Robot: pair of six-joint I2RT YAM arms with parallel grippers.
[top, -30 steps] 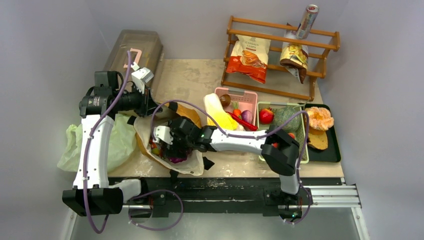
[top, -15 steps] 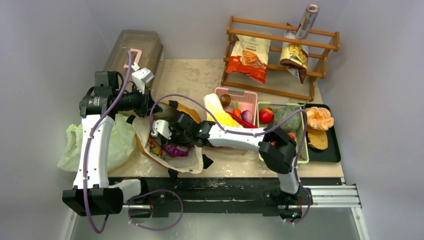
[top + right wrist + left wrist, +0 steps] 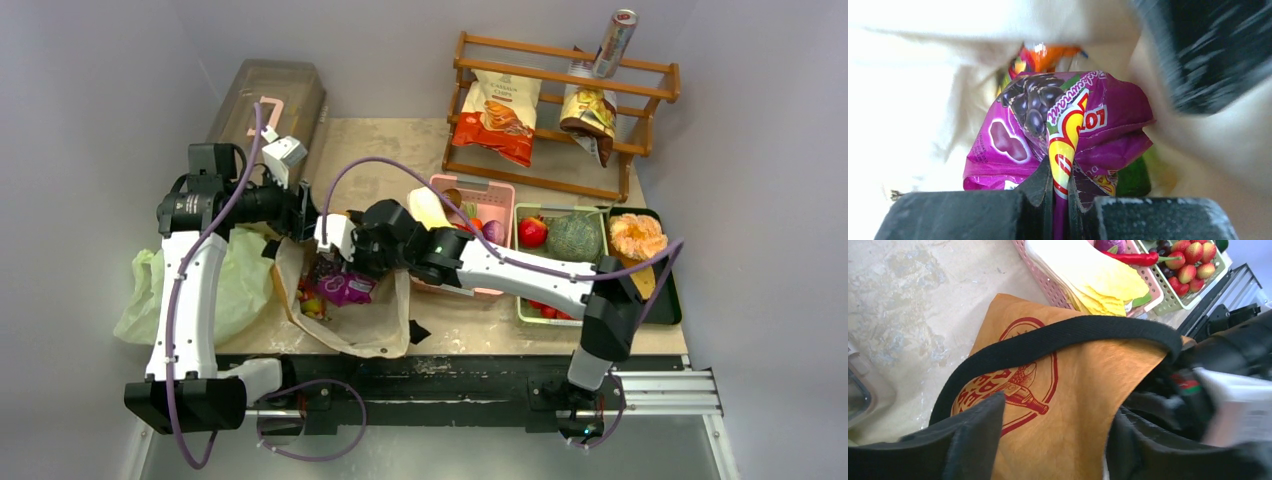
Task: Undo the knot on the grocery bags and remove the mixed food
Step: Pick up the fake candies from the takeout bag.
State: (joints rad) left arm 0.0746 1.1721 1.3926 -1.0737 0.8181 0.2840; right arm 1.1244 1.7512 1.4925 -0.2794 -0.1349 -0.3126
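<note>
Two arms meet over the mustard-brown tote [image 3: 355, 325], which lies near the front edge of the worktop [image 3: 380, 150] with its mouth gaping and its cream lining [image 3: 908, 100] showing. The right gripper [image 3: 1060, 197] has its fingers [image 3: 963, 215] closed on a crumpled purple snack packet [image 3: 1013, 140] printed with dark berries. The packet is held at the tote's open mouth, with more colourful food [image 3: 308, 300] beneath it inside.

The left gripper [image 3: 1053, 450] sits at the tote's far rim. Its fingers [image 3: 973, 440] stand apart on either side of the outer wall, just under the black strap [image 3: 1048, 340] and the red round logo [image 3: 1023, 385]; whether they press the fabric cannot be told.

Left of the tote, partly under the left arm, lies the pale-green plastic bag [image 3: 235, 280], slack and crumpled. To the right, a pink basket [image 3: 488, 184] holds yellow-white cabbage [image 3: 1098, 275], a red chilli [image 3: 1135, 258] and a purple onion [image 3: 493, 232]. The green basket [image 3: 522, 310] beside it holds red fruits [image 3: 1193, 265] and a green melon [image 3: 575, 235].
</note>
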